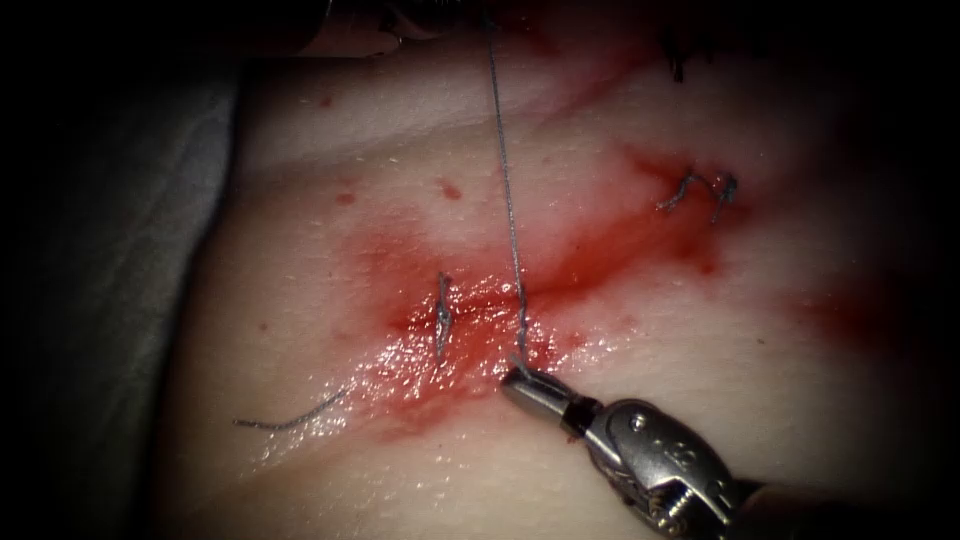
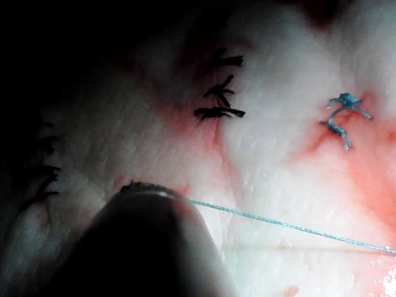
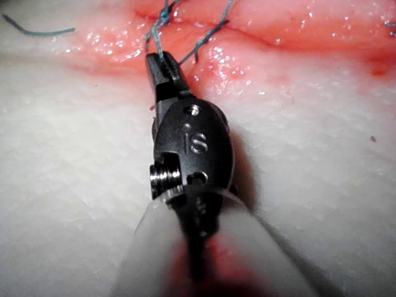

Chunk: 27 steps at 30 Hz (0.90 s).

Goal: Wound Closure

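The tissue (image 1: 420,180) spread pale and wet ahead of and to both sides of the right claw (image 1: 520,382), its cut (image 1: 560,275) a red, glistening streak just beyond the claw's tip. The right claw was closed on the thread (image 1: 505,180) close to the knot at the cut, and the strand ran taut from there up and away toward the left claw (image 1: 395,18), whose jaw state I cannot tell. The thread looked thin, taut and grey-blue, so I judge it best held near the knot, firmly, without a sharp tug. A cut end of thread (image 1: 290,415) lay well to the left of the right claw. The left wrist view showed earlier stitches (image 2: 218,93) that the right wrist view lacked.
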Each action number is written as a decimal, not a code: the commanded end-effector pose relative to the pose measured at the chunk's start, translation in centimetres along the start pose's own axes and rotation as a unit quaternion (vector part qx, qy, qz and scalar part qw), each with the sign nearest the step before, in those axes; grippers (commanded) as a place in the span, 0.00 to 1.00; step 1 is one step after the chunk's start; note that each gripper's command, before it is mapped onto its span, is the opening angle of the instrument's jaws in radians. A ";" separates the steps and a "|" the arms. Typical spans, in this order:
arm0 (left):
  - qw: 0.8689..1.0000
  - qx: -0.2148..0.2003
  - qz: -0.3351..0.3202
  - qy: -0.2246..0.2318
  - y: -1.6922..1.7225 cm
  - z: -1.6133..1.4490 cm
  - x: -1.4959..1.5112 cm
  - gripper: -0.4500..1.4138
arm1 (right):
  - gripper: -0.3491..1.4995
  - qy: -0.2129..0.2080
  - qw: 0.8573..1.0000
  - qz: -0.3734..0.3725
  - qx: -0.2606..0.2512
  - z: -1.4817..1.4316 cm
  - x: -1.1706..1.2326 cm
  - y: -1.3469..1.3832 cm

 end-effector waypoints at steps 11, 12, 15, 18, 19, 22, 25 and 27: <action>1.000 0.013 0.001 0.002 -0.12 0.25 -0.05 0.00 | 0.00 -0.072 0.996 -0.044 0.023 -0.11 -0.69 -0.20; 1.000 0.014 0.000 0.003 -0.13 0.26 -0.05 0.00 | 0.00 -0.073 0.996 -0.050 0.027 -0.12 -0.69 -0.21; 1.000 0.017 -0.001 0.003 -0.14 0.28 -0.04 0.00 | 0.00 -0.077 0.994 -0.068 0.038 -0.13 -0.70 -0.23; 1.000 0.018 -0.002 0.001 -0.13 0.28 -0.03 0.00 | 0.00 -0.083 0.992 -0.077 0.052 -0.12 -0.69 -0.23; 1.000 0.018 -0.002 0.003 -0.12 0.27 -0.02 0.00 | 0.00 -0.083 0.992 -0.078 0.056 -0.11 -0.68 -0.22; 1.000 0.012 0.000 0.011 0.00 0.16 -0.01 0.00 | 0.00 -0.075 0.992 -0.089 0.055 -0.08 -0.64 -0.20; 0.999 -0.027 0.019 0.008 0.19 -0.09 -0.01 0.00 | 0.08 -0.061 0.992 -0.095 0.058 -0.07 -0.53 -0.17; 0.999 -0.037 0.020 0.004 0.29 -0.23 -0.01 0.00 | 0.22 -0.056 0.992 -0.092 0.059 -0.07 -0.48 -0.16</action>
